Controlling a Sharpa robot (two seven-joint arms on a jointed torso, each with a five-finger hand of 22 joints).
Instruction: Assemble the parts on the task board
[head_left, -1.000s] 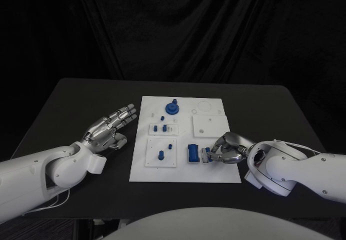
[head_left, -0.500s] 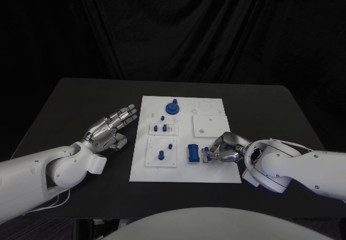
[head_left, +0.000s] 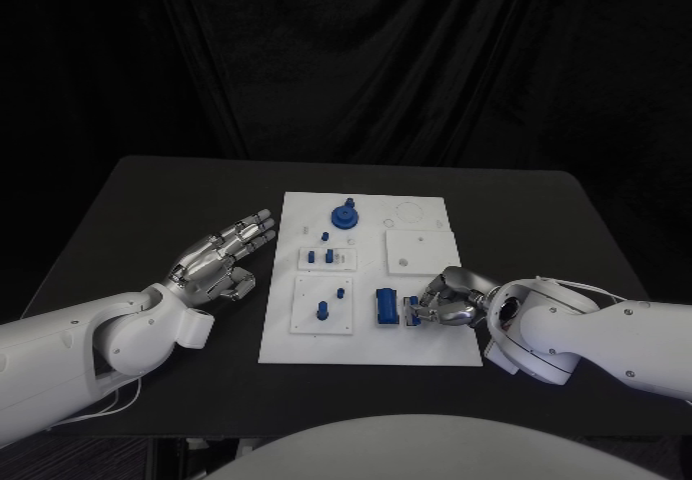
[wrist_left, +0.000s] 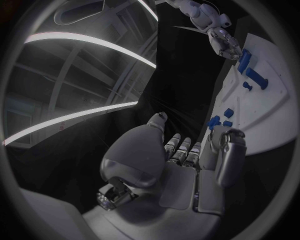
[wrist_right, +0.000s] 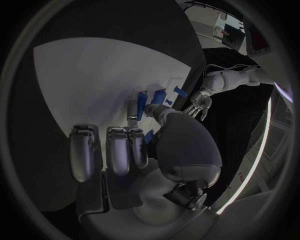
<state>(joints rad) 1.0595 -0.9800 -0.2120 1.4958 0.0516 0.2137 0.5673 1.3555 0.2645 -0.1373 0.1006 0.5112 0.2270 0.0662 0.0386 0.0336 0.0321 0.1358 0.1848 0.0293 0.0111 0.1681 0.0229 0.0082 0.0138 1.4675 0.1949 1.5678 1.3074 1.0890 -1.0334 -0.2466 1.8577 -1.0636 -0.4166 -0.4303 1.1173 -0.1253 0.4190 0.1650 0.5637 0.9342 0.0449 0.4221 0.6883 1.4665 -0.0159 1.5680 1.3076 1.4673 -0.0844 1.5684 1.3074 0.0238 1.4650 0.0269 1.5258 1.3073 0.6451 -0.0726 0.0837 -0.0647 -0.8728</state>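
Lower right on the task board (head_left: 368, 345), the right hand (head_left: 444, 301) pinches a small blue part (head_left: 414, 304) for seating, while the left hand (head_left: 219, 260) rests spread and empty, clear at centre left.

The tabletop (head_left: 159, 200) was plain matte black. On it lay the white task board (head_left: 433, 345), carrying small blue parts (head_left: 346, 214), including a darker blue block (head_left: 387, 306) just beside the right hand (head_left: 447, 300). Both hands were silver with a metallic sheen, the left hand (head_left: 219, 258) included, on glossy white arms (head_left: 87, 345).
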